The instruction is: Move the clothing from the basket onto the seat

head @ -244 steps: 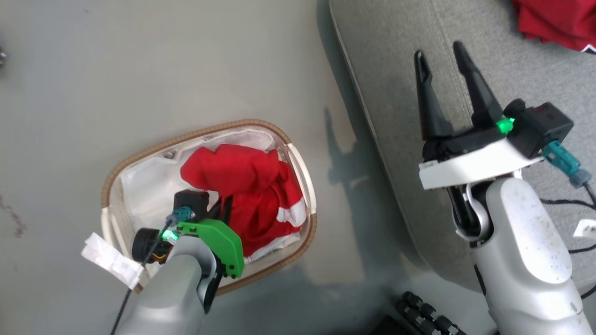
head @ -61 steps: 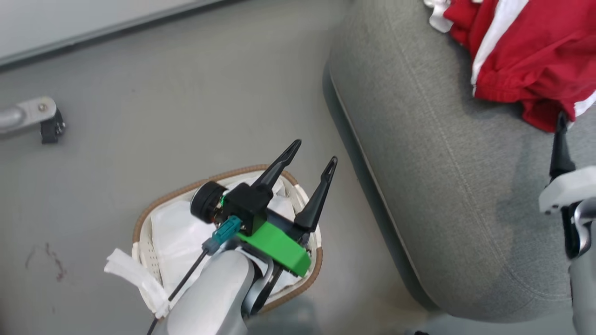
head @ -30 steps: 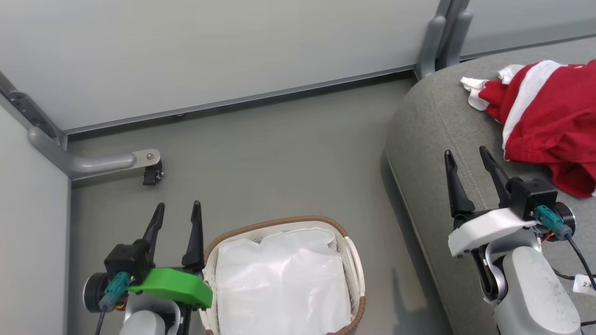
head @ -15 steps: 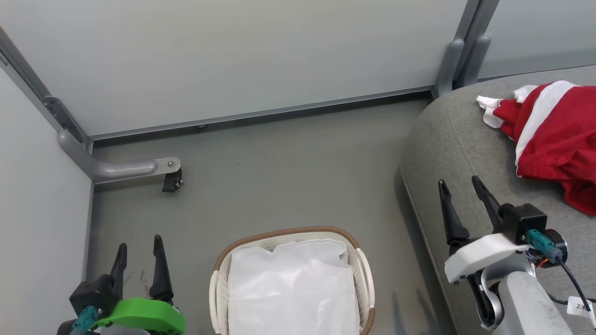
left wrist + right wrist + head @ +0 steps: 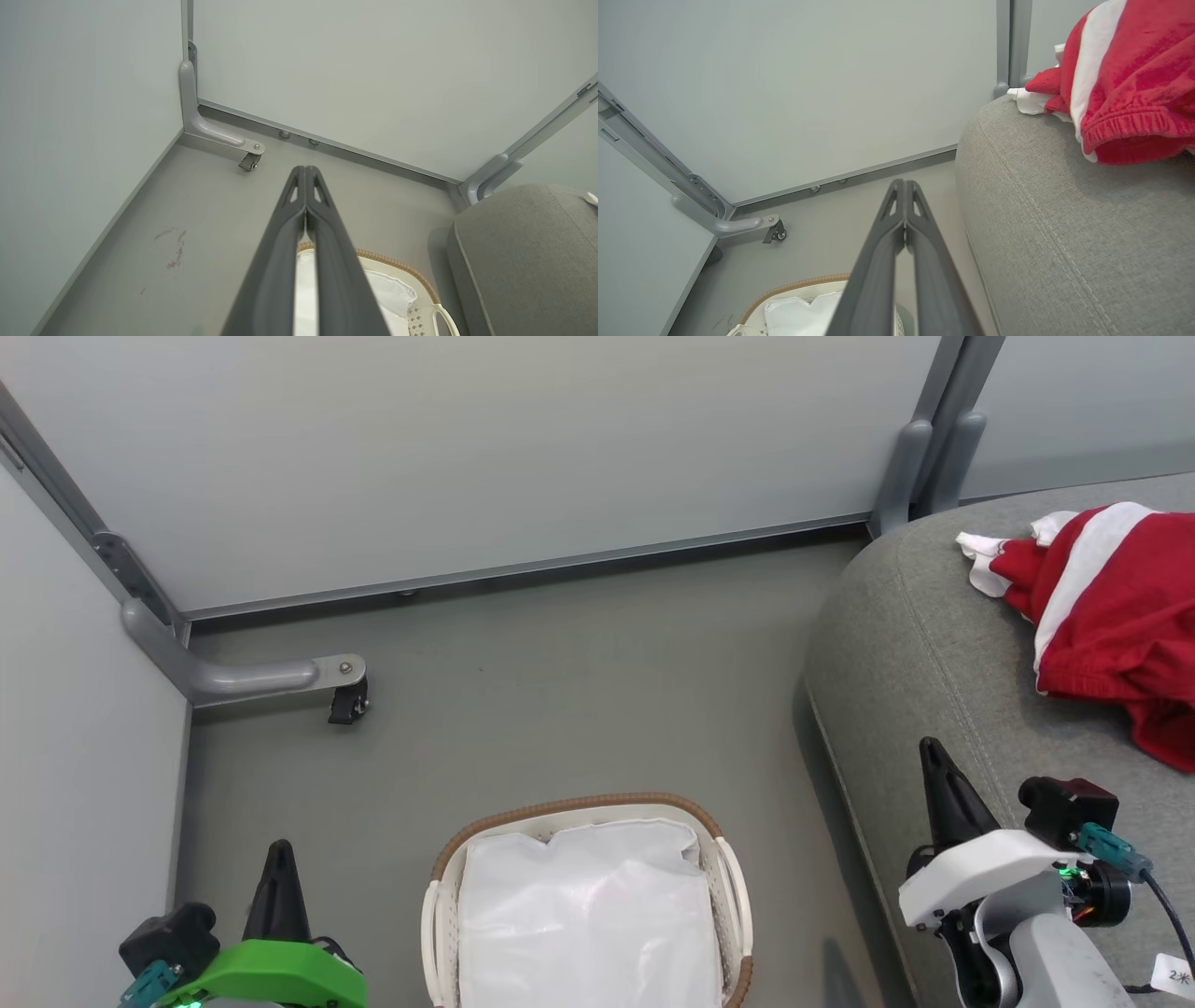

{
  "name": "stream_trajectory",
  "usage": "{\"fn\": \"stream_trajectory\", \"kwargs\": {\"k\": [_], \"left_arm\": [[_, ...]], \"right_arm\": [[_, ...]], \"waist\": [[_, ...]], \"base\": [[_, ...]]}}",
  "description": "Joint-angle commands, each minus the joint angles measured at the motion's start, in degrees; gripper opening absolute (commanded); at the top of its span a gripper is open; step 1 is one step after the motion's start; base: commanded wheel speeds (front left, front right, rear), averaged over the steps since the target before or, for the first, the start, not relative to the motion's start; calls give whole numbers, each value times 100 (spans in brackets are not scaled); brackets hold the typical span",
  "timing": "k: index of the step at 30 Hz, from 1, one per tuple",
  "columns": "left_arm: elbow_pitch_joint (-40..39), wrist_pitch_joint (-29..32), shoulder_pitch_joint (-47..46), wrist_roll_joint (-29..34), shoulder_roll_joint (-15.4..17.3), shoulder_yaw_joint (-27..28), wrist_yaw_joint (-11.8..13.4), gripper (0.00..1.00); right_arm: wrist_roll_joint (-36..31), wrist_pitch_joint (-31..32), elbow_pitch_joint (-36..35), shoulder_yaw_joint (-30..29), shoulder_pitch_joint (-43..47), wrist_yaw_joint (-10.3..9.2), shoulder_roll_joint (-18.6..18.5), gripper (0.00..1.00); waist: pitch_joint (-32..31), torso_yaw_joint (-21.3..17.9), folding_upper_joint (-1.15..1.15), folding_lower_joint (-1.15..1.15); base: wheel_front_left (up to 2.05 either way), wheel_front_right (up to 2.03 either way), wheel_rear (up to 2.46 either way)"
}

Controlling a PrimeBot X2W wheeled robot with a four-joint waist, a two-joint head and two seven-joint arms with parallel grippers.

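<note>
You had the clothing [image 5: 1120, 616], a rumpled red jersey-like heap with a broad white stripe and white trim, lying on the grey seat [image 5: 934, 644], well apart from the brown-rimmed basket [image 5: 579, 803] on the floor [image 5: 560, 691]. The basket showed its plain white liner [image 5: 588, 915]. Your left pincer [image 5: 278, 854] sat beside the basket and your right pincer [image 5: 932, 756] over the seat's edge, each with its fingers pressed together on nothing.

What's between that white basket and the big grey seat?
Nothing: the head view shows a bare strip of grey floor between the basket and the seat.
</note>
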Motion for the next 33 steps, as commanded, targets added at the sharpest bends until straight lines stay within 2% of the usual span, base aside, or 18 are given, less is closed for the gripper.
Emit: {"fn": "stream_trajectory", "kwargs": {"k": [1, 33], "left_arm": [[-123, 48, -88, -242, 18, 42, -36, 0], [-429, 763, -222, -2753, 33, 251, -120, 0]], "right_arm": [[258, 50, -137, -33, -36, -1, -28, 0], [3080, 760, -499, -232, 206, -3, -54, 0]], "waist": [[-5, 3, 0, 0], [-112, 55, 0, 0]], "base": [[0, 0, 0], [0, 0, 0]]}}
